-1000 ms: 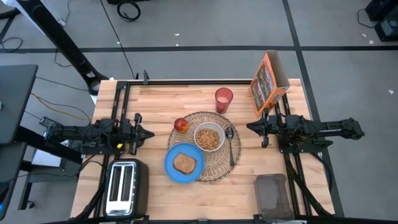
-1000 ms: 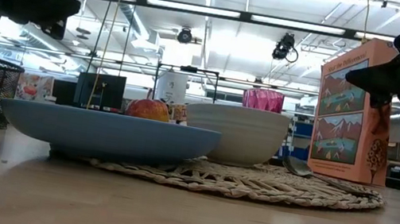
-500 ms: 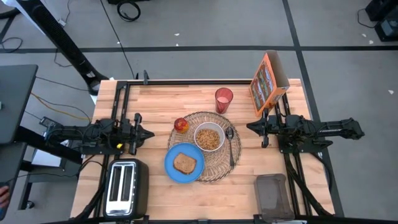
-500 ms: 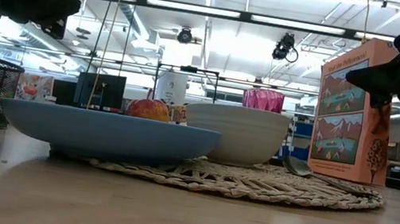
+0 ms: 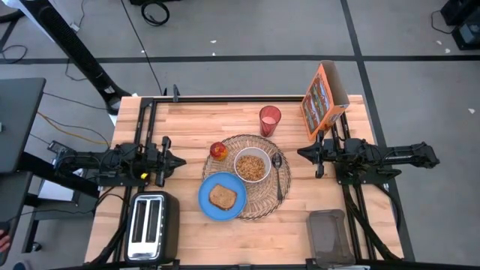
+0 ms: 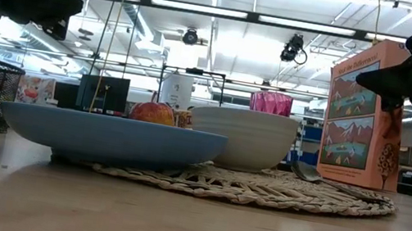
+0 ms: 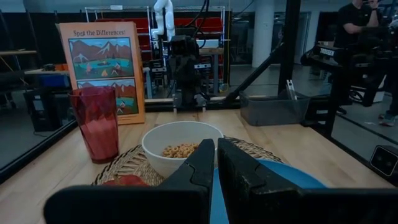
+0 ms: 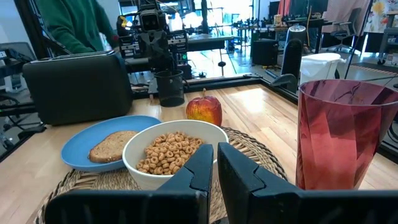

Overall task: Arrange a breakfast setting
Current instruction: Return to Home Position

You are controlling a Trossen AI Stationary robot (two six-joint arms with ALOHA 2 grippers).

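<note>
The left gripper (image 5: pixel 181 160) and right gripper (image 5: pixel 301 153) hang with jaws pinched together, holding nothing; bare table (image 5: pixel 187 124) lies between each and the edge of the wicker placemat (image 5: pixel 261 199).

The far-left stretch of the table (image 5: pixel 180 120) is bare wood, open as far as the pink cup (image 5: pixel 269 120). Between that cup and the upright orange cereal box (image 5: pixel 324 99) a clear gap leads in toward the wicker placemat (image 5: pixel 262 207). The mat itself is crowded. The blue plate (image 5: pixel 206 207) overlaps its near-left rim, the white bowl (image 5: pixel 238 168) sits in the middle, the spoon (image 5: pixel 279 180) lies along its right side and the apple (image 5: pixel 218 151) is at its left rim. Bare wood separates the apple from the left gripper (image 5: pixel 180 160), and the spoon from the right gripper (image 5: pixel 302 153). At the near edge, the black toaster (image 5: pixel 152 225) and a grey bin (image 5: pixel 330 236) block the corners, with open board between them.
</note>
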